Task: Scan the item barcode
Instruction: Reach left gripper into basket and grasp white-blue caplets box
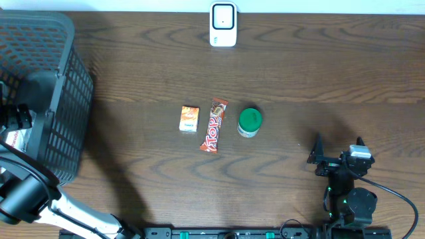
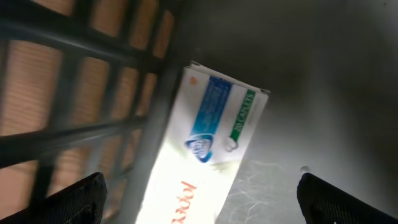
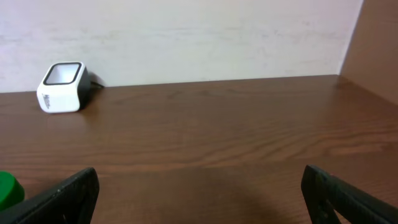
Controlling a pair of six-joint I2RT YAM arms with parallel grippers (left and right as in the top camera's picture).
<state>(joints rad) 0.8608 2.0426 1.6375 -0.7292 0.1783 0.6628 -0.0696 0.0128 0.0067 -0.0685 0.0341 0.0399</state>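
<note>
Hanging inside the basket [image 1: 66, 79] at far left, our left gripper [image 2: 211, 200] is spread, empty, over the white box [image 2: 211, 124]; it lies just beside the wall [image 2: 81, 130], where a finger could catch. Right gripper [image 3: 202, 198] gapes too.

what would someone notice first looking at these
A big dark basket, a white box lying inside, fills the left edge of the table. Mid-table sit three small items in a row: an orange box, a candy bar and a green-lidded jar. A white scanner stands at the far edge.
</note>
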